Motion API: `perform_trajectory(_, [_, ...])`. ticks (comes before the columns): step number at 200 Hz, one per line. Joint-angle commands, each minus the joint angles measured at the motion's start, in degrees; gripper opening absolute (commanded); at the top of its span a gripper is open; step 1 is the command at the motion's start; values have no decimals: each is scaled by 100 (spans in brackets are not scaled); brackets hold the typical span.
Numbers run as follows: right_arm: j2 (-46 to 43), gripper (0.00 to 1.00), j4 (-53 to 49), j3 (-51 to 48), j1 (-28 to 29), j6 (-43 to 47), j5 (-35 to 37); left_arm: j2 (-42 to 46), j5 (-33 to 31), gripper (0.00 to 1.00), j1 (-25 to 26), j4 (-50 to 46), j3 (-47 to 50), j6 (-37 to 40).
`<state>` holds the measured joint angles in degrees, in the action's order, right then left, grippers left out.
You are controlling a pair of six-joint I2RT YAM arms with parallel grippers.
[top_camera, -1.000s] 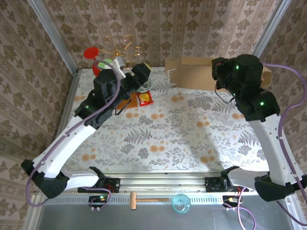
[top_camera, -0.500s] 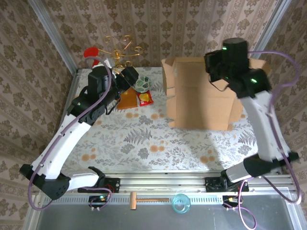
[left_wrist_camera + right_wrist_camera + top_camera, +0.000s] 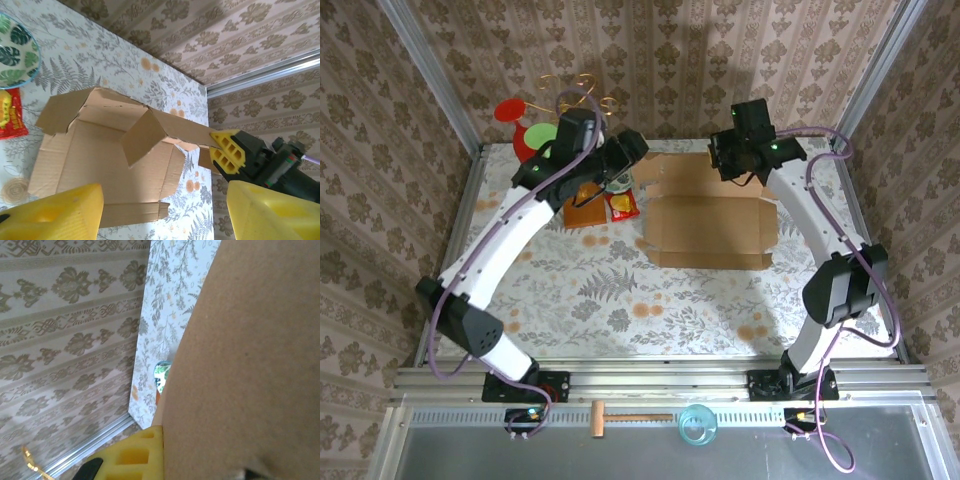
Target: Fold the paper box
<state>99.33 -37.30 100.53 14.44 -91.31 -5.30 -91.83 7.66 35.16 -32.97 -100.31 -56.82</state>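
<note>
1. One paper box (image 3: 710, 228) lies opened out on the far right half of the table (image 3: 620, 290).
2. Right gripper (image 3: 226, 151) is clamped on its raised far flap (image 3: 170, 131).
3. Left gripper (image 3: 628, 150) hovers just beside its left edge, fingers apart.

table (image 3: 620, 290): floral top | paper box (image 3: 710, 225) lying open, centre-right | red packet (image 3: 623, 206), wooden square (image 3: 585, 212) far-left

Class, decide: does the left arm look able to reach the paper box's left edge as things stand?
Probably yes: the open left gripper faces the paper box, with nothing lying between them.
</note>
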Motion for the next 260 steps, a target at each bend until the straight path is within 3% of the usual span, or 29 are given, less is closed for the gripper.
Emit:
perform_trajectory(1, [-117,0,283,-349,-107,-58,-198,-347,339,67,8,52,-350,-93])
perform_trajectory(37, [-392,0,-6,-612,-290,140,-228,-354,89,66,88,-278,-467,214])
perform_trajectory(82, [-725,0,50,-1207,-469,312,-257,472,-68,61,46,-146,875,486])
perform_trajectory(102, [-493,0,241,-1245,-610,426,-393,769,166,47,-16,280,1786,621])
perform_trajectory(140, [54,0,168,-948,-780,758,-642,720,933,25,-195,2044,3698,336])
perform_trajectory(180, [277,0,144,-902,-888,845,-681,30,837,11,-46,3129,4264,316])
perform_trajectory(215, [435,0,149,-812,-956,885,-774,-598,830,11,-20,4296,4525,-198])
perform_trajectory(260, [623,0,121,-809,-1018,987,-922,-720,723,20,129,4366,4186,-461])
